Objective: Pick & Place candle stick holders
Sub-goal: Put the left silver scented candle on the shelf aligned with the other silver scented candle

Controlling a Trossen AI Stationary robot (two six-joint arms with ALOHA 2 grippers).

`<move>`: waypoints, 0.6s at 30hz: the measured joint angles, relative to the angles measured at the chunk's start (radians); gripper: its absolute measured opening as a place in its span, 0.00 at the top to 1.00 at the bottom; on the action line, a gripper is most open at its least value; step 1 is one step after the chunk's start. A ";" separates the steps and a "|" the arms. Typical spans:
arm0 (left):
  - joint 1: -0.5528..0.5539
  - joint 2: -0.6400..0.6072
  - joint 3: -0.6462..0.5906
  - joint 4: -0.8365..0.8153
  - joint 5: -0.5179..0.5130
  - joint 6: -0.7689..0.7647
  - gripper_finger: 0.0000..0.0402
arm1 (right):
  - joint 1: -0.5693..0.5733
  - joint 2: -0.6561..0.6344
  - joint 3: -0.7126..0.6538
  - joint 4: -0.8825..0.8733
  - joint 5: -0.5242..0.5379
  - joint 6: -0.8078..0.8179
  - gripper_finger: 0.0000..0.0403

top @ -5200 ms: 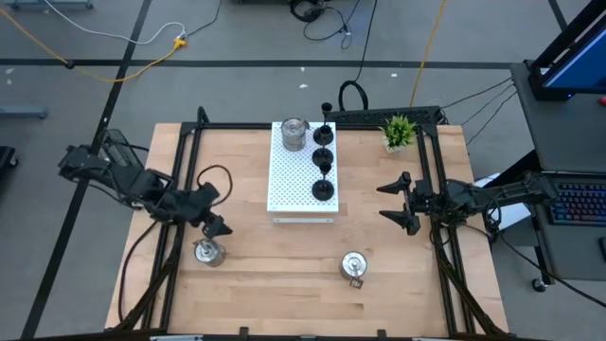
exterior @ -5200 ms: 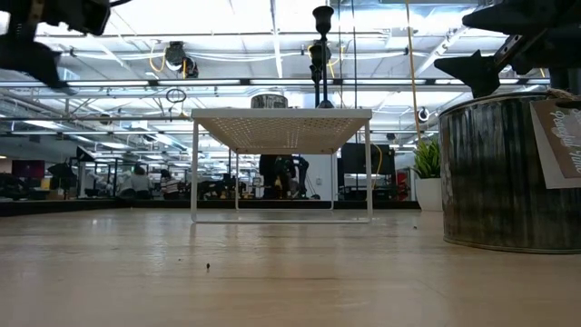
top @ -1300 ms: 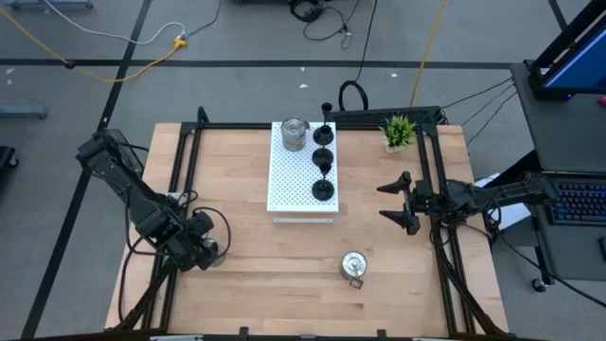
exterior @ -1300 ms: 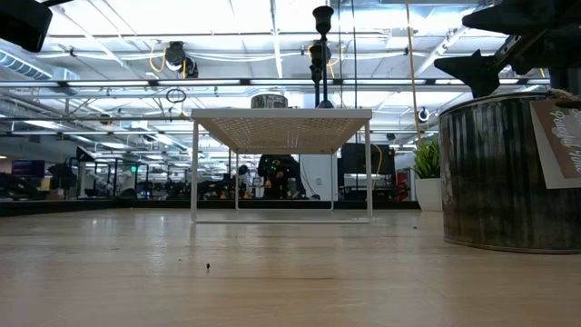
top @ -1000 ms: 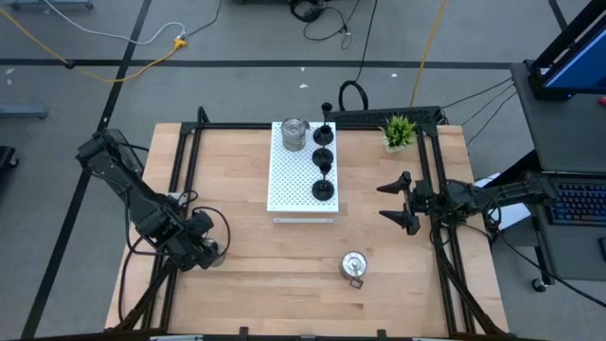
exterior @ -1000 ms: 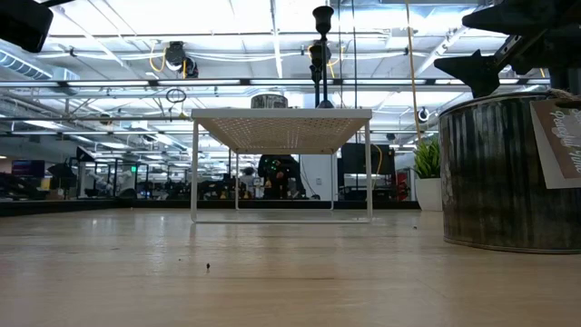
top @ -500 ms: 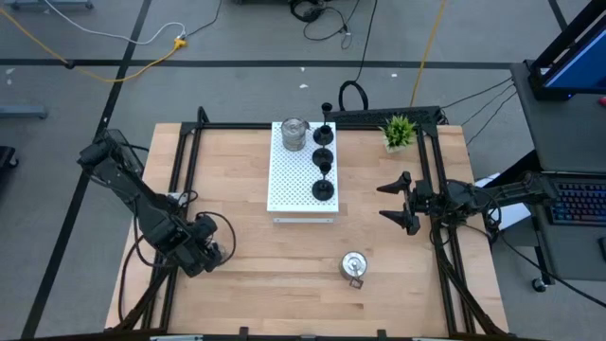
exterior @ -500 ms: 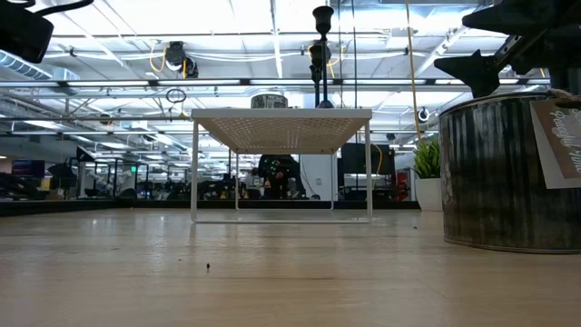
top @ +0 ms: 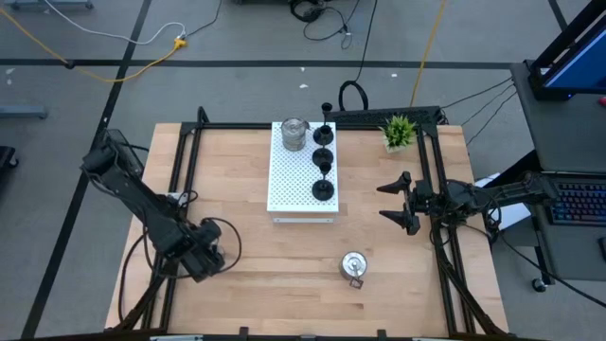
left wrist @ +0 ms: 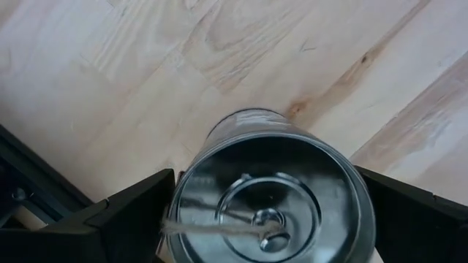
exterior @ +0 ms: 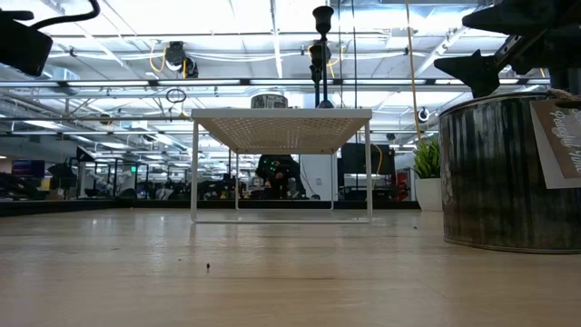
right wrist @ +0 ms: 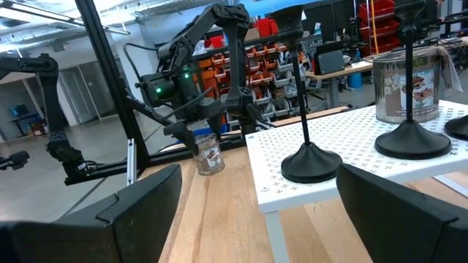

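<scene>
We note the white perforated board (top: 302, 169) carrying one silver holder (top: 294, 134) and black holders (top: 324, 189). Left of and nearer than the board, the left gripper (top: 206, 254) has fingers spread around a second silver holder (left wrist: 272, 196). A third silver holder (top: 354, 266) stands right of it. The right gripper (top: 392, 203) hovers spread, right of the board.

Wood table (top: 284, 275), black frame rails along both sides. White perforated board (top: 301, 180) at upper centre, standing on legs. Green plant (top: 399, 131) at upper right. One silver holder (top: 354, 266) at lower centre-right, another (left wrist: 270, 197) at lower left under the arm.
</scene>
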 joint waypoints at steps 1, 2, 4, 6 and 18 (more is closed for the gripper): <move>0.000 0.009 0.000 0.000 0.002 0.006 0.00 | 0.000 0.000 0.000 0.000 0.000 0.000 0.11; 0.000 0.016 0.000 0.000 0.006 0.011 0.00 | 0.000 0.000 0.000 0.000 0.000 0.000 0.11; 0.000 0.028 0.000 0.000 0.017 0.022 0.00 | 0.000 0.000 0.000 0.000 0.000 0.000 0.11; 0.000 0.036 0.000 0.000 0.022 0.032 0.00 | 0.000 0.000 0.000 0.000 0.000 0.000 0.11; 0.000 0.084 0.000 -0.002 0.057 0.177 0.00 | 0.000 0.000 0.000 0.000 0.000 0.000 0.11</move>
